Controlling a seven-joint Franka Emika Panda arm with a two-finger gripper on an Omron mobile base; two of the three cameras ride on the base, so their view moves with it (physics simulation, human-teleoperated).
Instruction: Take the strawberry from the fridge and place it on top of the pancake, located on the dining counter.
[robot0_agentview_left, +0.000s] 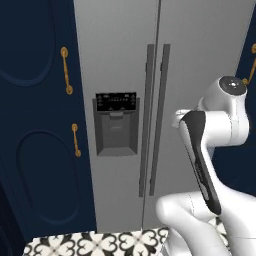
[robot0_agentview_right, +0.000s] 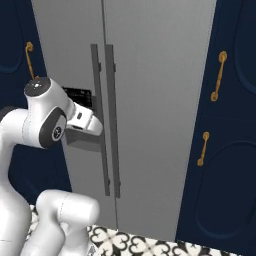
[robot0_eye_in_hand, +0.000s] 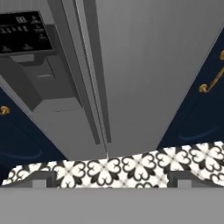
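- Fingertips (robot0_eye_in_hand: 41, 179) of the hand (robot0_eye_in_hand: 111, 181) poke up dark at the bottom of the hand view, set far apart, jaws released and nothing between them.
- Just past those tips runs the tiled floor (robot0_eye_in_hand: 131, 166), black-and-white flower pattern, lying below and ahead of the hand.
- Beyond the floor, straight ahead of the hand, stands the fridge (robot0_eye_in_hand: 144, 65), tall and grey, both doors shut, well apart from the tips.
- Two long vertical handles (robot0_eye_in_hand: 89, 87) run side by side down the middle seam, a little to the left of the hand's centre line as the hand camera sees it.
- Further left of the hand sits the dark dispenser panel (robot0_eye_in_hand: 24, 33) with its grey recess under it, set in the left door.
- Either side of the fridge, navy cabinets (robot0_eye_in_hand: 197, 109) with gold handles (robot0_eye_in_hand: 212, 83) flank it, right and left of the hand.
- From the left base camera the white arm (robot0_agentview_left: 210, 150) folds up in front of the fridge's right door; from the right base camera it crosses the dispenser.
- Strawberry: cannot tell where it is, the fridge doors are closed and hide the inside.
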